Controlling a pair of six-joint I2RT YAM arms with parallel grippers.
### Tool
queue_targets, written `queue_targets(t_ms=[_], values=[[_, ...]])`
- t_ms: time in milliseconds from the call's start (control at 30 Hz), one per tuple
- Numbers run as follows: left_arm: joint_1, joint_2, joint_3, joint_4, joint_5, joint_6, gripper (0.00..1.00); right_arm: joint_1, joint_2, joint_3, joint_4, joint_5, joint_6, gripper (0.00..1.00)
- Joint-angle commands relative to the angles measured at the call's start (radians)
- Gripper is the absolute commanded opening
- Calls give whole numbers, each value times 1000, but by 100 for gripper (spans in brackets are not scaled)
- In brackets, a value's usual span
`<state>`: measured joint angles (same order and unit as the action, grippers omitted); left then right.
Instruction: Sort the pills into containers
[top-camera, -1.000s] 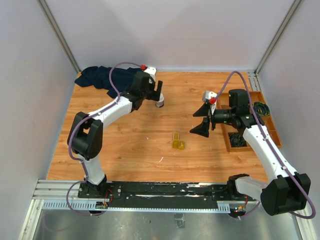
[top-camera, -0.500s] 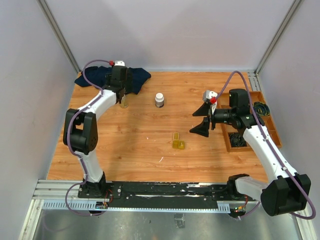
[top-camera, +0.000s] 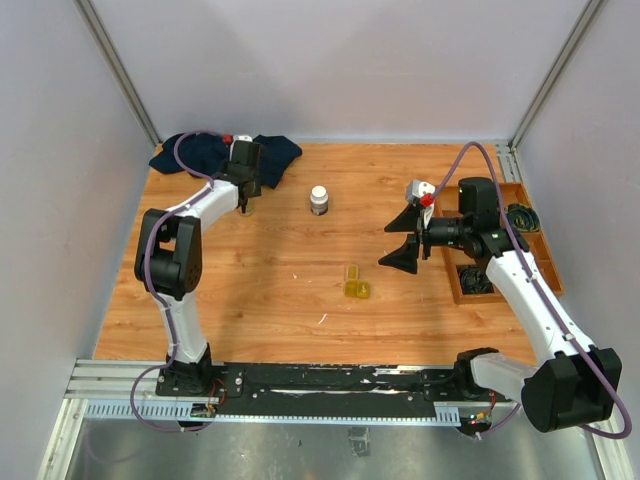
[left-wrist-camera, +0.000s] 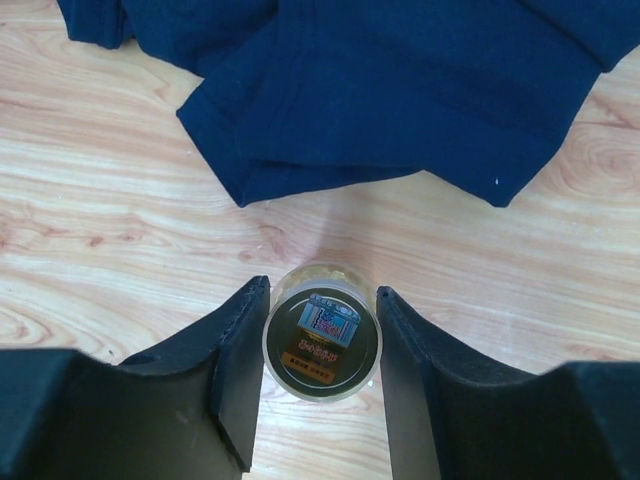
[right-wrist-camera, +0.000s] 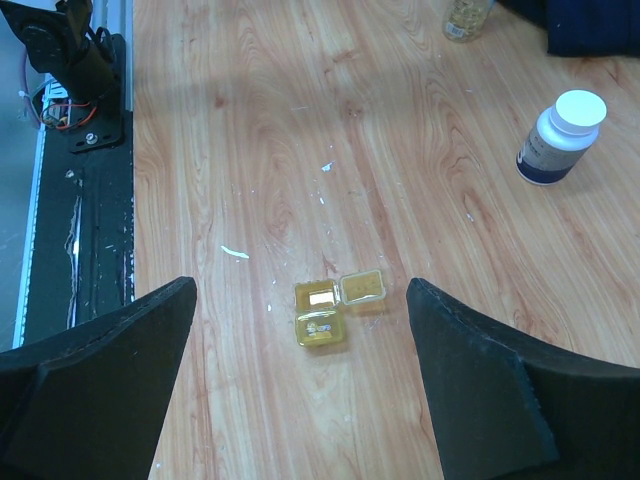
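A small amber vial (left-wrist-camera: 321, 333) stands upright on the wood table just in front of a dark blue cloth (left-wrist-camera: 400, 90). My left gripper (left-wrist-camera: 320, 292) straddles the vial, a black finger on each side of it. In the top view the vial (top-camera: 246, 208) sits at the back left under my left gripper (top-camera: 245, 203). The yellow case (right-wrist-camera: 322, 312) lies open at mid-table, lid flapped aside. My right gripper (right-wrist-camera: 300, 283) hovers high above the case, wide open and empty; the top view shows my right gripper (top-camera: 405, 240) right of the case (top-camera: 355, 283). Pills are too small to make out.
A white-capped bottle (top-camera: 319, 200) stands at the back centre, right of the vial. The blue cloth (top-camera: 215, 152) lies bunched in the back left corner. A brown wooden compartment tray (top-camera: 545, 250) holding dark items sits along the right edge. White specks dot the wood.
My left arm swung from the white-capped bottle leftward to the vial by the cloth, and its jaws narrowed onto the vial. The right arm has not moved.
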<state>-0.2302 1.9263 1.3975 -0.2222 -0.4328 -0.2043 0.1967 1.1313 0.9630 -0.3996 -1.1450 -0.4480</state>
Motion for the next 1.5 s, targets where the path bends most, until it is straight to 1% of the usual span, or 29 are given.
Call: queue_targets(t_ms=[0,100,200,267,467,500,533,567,667,733,833,967,1033,1100,1167,1233,1333,1400,1467], values=[[9,-22,1,-7,-4,-13,43,-9,-4,-15,15,-29,8,88],[9,-32,1,-8,11,-14,43,-9,-3,-17,15,-29,8,88],[9,-36,11,-17,35,-6,50,-9,-1,-18,16,-31,8,88],[9,-37,18,-28,39,-5,53,-9,0,-18,16,-35,8,88],[9,-48,12,-28,38,-8,52,-9,1,-18,15,-38,8,88],[9,-51,10,-27,38,-10,50,-9,1,-19,15,-38,8,88],[9,-55,6,-26,38,-11,40,-9,2,-20,15,-39,8,88],[8,-58,5,-26,41,-12,33,-9,2,-20,16,-39,8,88],[8,-76,1,-28,67,-18,16,-9,6,-21,15,-42,6,88],[7,-101,-4,-31,109,-28,8,-9,11,-24,15,-46,1,88],[2,-160,-33,-27,188,-49,3,-7,10,-33,11,-87,-37,88],[-33,-275,-127,0,327,-77,0,4,-14,-60,6,-141,-116,88],[-58,-348,-200,35,435,-95,0,9,-37,-79,-5,-154,-194,90],[-96,-429,-286,111,537,-125,0,10,-74,-105,10,-179,-261,100],[-153,-512,-370,191,623,-156,0,10,-123,-148,65,-206,-286,98],[-215,-587,-444,268,683,-179,0,12,-167,-191,138,-221,-247,98],[-301,-694,-593,452,784,-244,0,13,-199,-205,158,-249,-242,98],[-378,-755,-666,558,793,-291,0,12,-206,-191,125,-255,-268,98],[-454,-786,-710,617,751,-317,0,16,-221,-184,109,-242,-271,99]])
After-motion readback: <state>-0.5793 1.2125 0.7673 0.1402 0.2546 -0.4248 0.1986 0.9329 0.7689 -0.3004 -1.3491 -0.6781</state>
